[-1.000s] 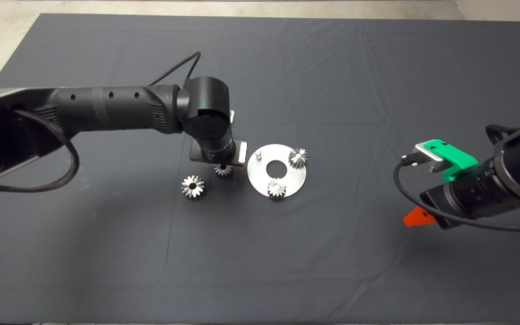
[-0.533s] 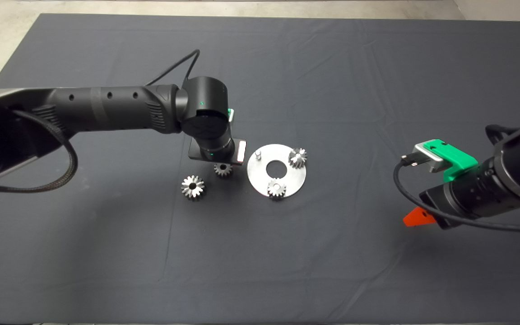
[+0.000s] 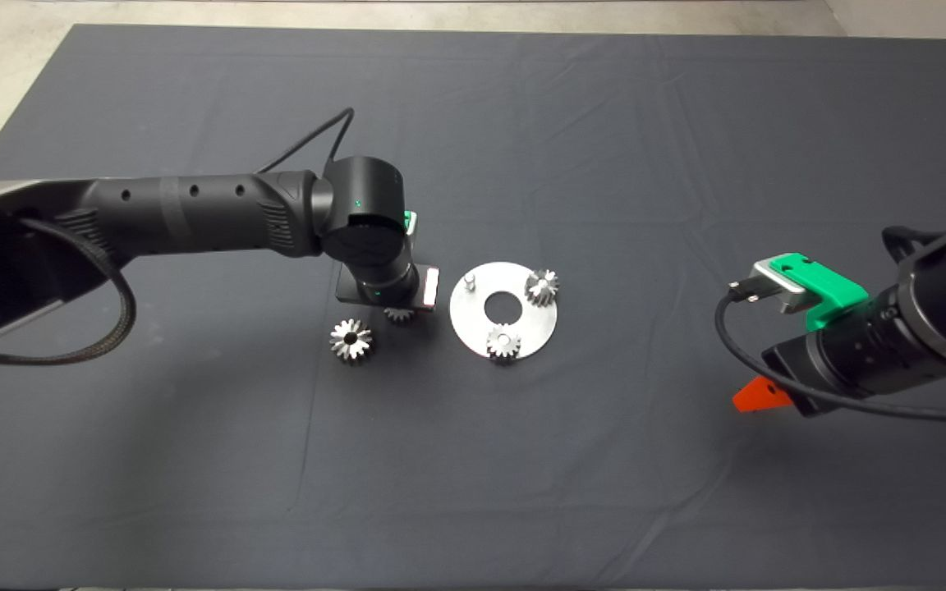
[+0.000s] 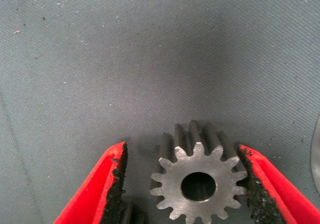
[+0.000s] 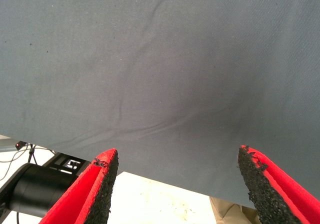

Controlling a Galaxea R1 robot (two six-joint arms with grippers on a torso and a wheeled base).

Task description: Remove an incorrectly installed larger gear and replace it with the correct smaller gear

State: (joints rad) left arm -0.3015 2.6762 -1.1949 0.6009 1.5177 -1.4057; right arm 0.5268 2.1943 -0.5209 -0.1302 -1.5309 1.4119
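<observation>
Straddling the smaller gear (image 4: 196, 184) — left claw (image 4: 182, 181) (apparently spread wide).

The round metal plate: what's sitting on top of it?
On the round metal plate sit two small gears and one bare peg, around an open centre hole. Whatever holds those two gears is hidden beneath them.

Lighting is even and soft overhead. My arms cast faint, diffuse shadows on the mat (image 3: 522, 460). My wrist views are slightly grainy.
</observation>
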